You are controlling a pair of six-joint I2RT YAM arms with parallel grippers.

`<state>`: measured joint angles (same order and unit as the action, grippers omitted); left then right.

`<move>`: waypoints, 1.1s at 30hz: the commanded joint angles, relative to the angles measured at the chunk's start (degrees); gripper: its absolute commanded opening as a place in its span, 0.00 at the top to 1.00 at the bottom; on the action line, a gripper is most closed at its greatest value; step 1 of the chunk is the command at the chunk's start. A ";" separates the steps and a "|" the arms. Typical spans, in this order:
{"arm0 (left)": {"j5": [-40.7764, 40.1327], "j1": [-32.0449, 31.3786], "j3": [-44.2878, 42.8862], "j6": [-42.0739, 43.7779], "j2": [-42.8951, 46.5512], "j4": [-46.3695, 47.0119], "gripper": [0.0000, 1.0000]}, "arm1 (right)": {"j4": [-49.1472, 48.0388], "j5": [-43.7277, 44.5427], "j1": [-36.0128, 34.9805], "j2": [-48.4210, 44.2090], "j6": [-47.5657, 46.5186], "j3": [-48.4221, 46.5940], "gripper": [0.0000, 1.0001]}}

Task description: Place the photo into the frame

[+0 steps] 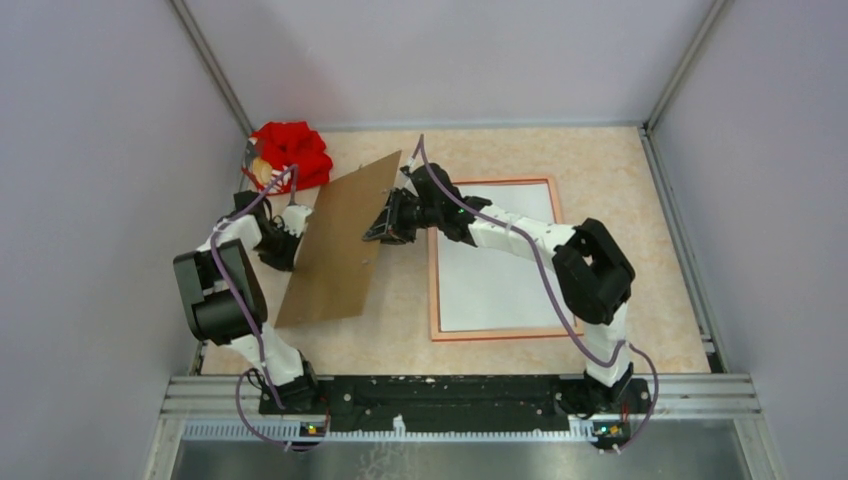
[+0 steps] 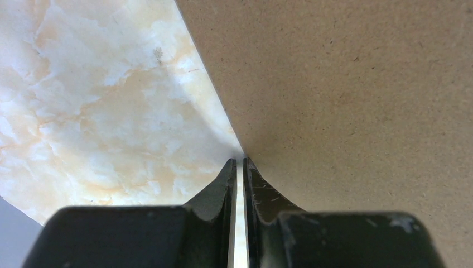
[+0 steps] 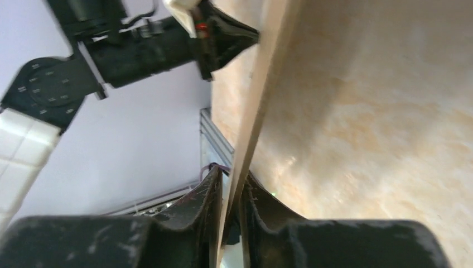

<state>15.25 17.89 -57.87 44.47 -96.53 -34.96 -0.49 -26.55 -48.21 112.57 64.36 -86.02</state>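
Note:
The frame [image 1: 434, 290] lies flat on the table right of centre, its pale rim up. The photo [image 1: 495, 275] lies inside it, plain white back up. A brown hardboard backing panel [image 1: 335, 250] is held tilted above the table between both arms. My right gripper [image 1: 383, 228] is shut on its right edge, and the right wrist view shows the panel [image 3: 262, 84] edge-on between my right gripper's [image 3: 231, 176] fingers. My left gripper [image 1: 296, 232] sits at the panel's left edge. Its jaws [image 2: 240, 161] are shut to a thin slit, the tips touching the panel [image 2: 362, 84].
A bunched red cloth [image 1: 292, 150] lies in the back left corner, just behind the panel's upper end. Grey walls close in the table on the left, the back and the right. The arms' black base rail [image 1: 450, 395] runs along the near edge.

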 commanded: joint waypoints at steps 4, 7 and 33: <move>3.73 -0.77 -0.76 -0.79 -0.48 -6.89 0.85 | 3.58 5.37 1.73 -1.50 -4.48 5.00 1.00; 4.99 -0.77 -3.85 -1.08 0.29 -9.69 0.84 | -6.54 4.36 3.74 -5.15 -3.32 14.08 1.00; 8.98 -11.15 -25.32 -16.69 -6.58 -11.49 0.69 | -75.42 -34.56 24.14 -17.59 22.31 42.76 1.00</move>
<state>22.74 6.35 -78.30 32.10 -100.42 -48.27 -63.42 -54.50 -24.69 99.79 83.02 -41.65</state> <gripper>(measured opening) 0.317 0.015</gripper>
